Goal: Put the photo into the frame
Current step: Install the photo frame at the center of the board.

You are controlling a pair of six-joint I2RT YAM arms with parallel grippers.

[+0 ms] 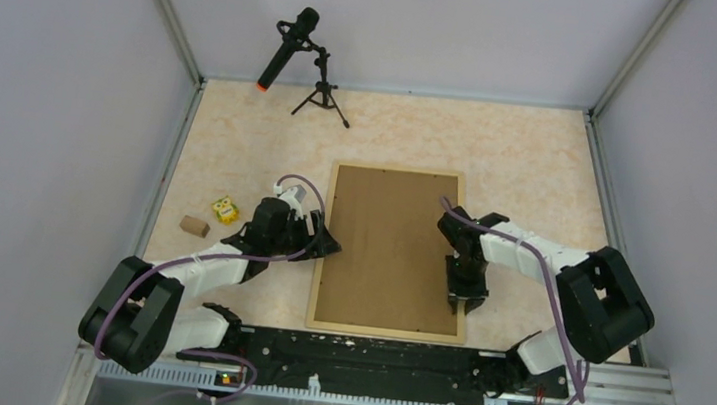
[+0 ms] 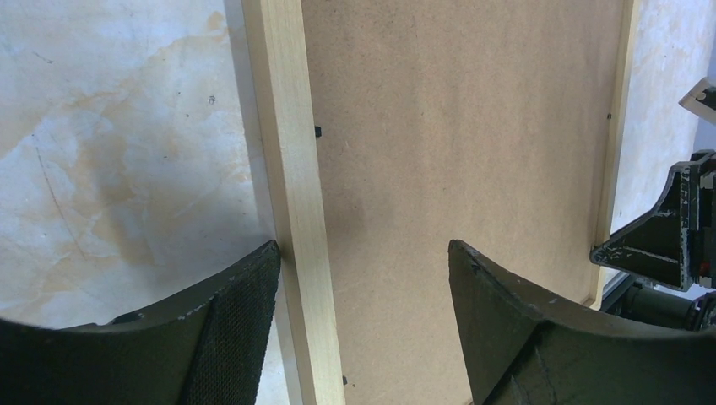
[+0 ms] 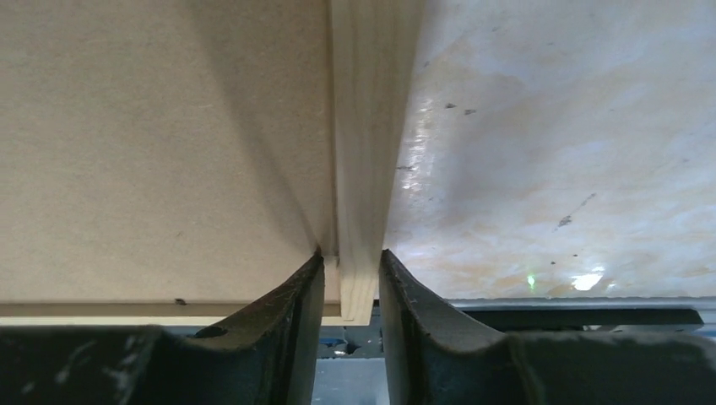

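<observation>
The left gripper (image 2: 363, 251) stands released, jaws wide, straddling the left rail of the frame (image 1: 398, 170). Its outer finger (image 2: 228, 329) is just beside the rail's outer edge and its inner finger hangs over the brown backing board (image 1: 390, 246).

The right gripper (image 3: 350, 257) is slightly open around the frame's right rail close to the near right corner, one finger on each side of the wood.

The frame lies back-up in the middle of the table (image 1: 539, 171), its near rail just beside the near edge. Bare table runs along its right and far sides.

A microphone on a tripod (image 1: 301, 56) stands toward the far left corner. A small yellow object (image 1: 225, 210) (print too small to read) and a brown block (image 1: 195, 227) sit near the left edge.
</observation>
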